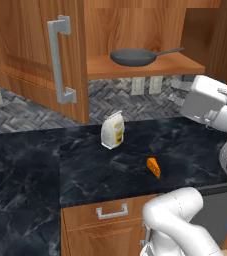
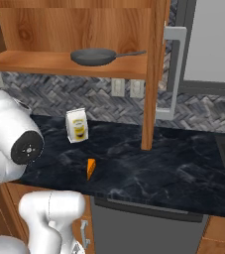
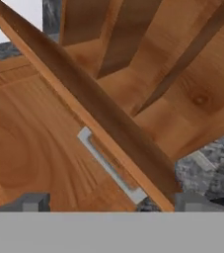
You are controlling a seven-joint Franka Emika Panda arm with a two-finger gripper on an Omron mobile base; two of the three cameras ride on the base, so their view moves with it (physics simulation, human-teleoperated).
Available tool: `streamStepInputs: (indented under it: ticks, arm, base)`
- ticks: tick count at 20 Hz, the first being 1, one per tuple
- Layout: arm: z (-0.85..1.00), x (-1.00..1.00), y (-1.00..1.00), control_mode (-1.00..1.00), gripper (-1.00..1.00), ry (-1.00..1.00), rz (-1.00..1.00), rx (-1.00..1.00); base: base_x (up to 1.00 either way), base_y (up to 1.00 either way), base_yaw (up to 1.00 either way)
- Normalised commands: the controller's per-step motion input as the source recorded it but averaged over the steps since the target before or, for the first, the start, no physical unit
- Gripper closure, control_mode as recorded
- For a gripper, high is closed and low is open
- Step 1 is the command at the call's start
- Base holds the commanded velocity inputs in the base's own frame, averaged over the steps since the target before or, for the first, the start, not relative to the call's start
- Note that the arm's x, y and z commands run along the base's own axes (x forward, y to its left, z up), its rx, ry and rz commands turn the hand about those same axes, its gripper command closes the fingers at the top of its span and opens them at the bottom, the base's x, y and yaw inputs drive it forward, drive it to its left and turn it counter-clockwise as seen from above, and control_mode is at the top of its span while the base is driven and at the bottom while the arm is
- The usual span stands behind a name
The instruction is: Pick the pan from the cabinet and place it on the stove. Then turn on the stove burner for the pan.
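**Pincer spread before the open cabinet, pan on the shelf**

The pincer (image 3: 106,201) stood with its tips wide apart and nothing between them, facing the edge of a cabinet door (image 3: 44,148) with its silver handle (image 3: 111,168). Inside the open cabinet (image 1: 150,30) the pan (image 1: 133,57) sat flat on the wooden shelf (image 1: 180,64), its long handle running along the shelf toward three o'clock. Below, toward six o'clock, a small carton (image 1: 113,130) and a cheese wedge (image 1: 154,167) lay well apart on the dark counter (image 1: 35,165).

Pan (image 1: 133,57) on cabinet (image 1: 150,67) shelf, above counter (image 1: 85,165)
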Motion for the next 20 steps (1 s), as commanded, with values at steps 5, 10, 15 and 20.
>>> streamStepInputs:
  ticks: [5,10,15,20]
  arm:
    - [-0.28,0.53,0.00,-1.00,-1.00,0.05,0.36,0.21]
    - [-0.15,0.55,0.05,-1.00,-1.00,0.12,0.30,0.19]
    - [-0.01,0.60,0.19,-1.00,-1.00,0.22,0.20,0.11]
    - [0.00,0.47,0.54,-1.00,-1.00,0.31,0.05,-0.07]
  base:
    - [0.00,0.00,0.00]
    - [0.00,0.00,0.00]
    - [0.00,0.00,0.00]
    - [0.00,0.00,0.00]
